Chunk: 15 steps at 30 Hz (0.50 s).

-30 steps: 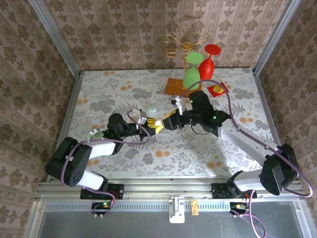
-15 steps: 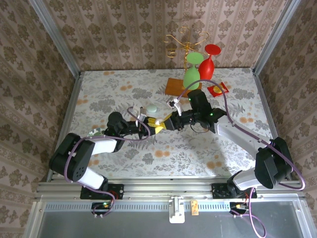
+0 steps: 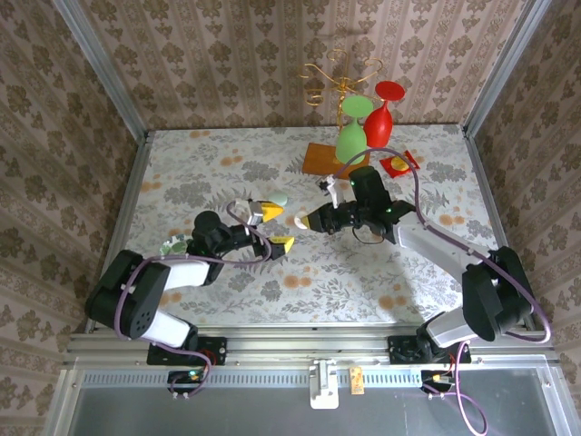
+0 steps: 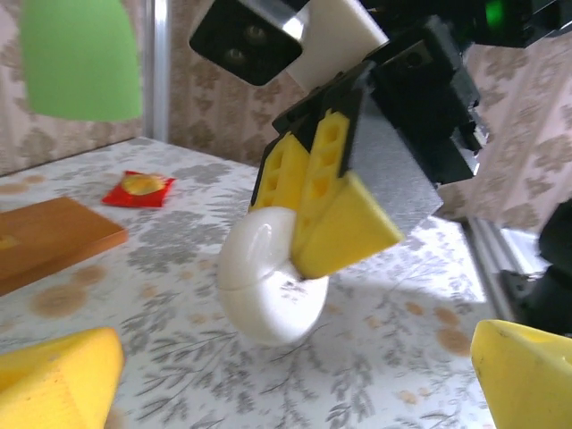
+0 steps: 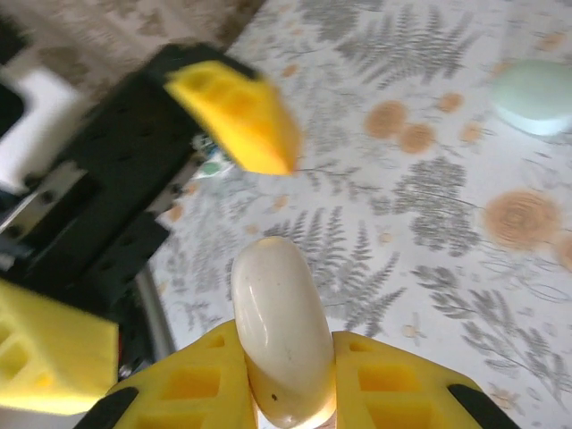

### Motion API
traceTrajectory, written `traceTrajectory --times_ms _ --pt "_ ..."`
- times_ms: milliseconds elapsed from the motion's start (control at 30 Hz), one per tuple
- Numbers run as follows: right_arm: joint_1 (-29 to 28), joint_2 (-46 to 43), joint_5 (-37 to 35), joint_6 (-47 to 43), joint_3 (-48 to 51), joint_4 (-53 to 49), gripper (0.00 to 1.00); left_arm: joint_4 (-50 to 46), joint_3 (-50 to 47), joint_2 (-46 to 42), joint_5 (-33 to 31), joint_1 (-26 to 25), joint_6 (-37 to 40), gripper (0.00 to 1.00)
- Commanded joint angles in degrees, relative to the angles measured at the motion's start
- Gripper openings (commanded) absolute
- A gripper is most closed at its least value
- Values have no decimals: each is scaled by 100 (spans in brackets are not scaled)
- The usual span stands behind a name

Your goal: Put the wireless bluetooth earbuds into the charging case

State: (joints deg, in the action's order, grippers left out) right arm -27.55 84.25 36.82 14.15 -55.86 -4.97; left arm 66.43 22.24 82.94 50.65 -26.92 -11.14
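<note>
Floral table is lying beneath the right claw, which is clenching the white case mid-air at centre while the left claw is gaping released at its nine o'clock, so firm, level carrying is looking wise.

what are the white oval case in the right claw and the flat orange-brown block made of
White oval pebble-shaped case: likely hard plastic, glossy; soft highlights and a seam line. Flat orange-brown block: looks like wood, matte, no shine; grain too blurred to confirm.
</note>
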Motion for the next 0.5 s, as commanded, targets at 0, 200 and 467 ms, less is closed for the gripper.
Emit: traceTrajectory --times_ms 0,200,467 --pt "47 421 -894 549 -52 18 15 -834 -70 -397 -772 12 1216 100" --pt "57 1234 -1511 1161 -269 -313 17 -3296 228 -1157 -1640 -287 2968 100" --pt "61 1782 -1764 1354 -288 -328 19 -3974 334 -1341 -1868 -479 3408 100"
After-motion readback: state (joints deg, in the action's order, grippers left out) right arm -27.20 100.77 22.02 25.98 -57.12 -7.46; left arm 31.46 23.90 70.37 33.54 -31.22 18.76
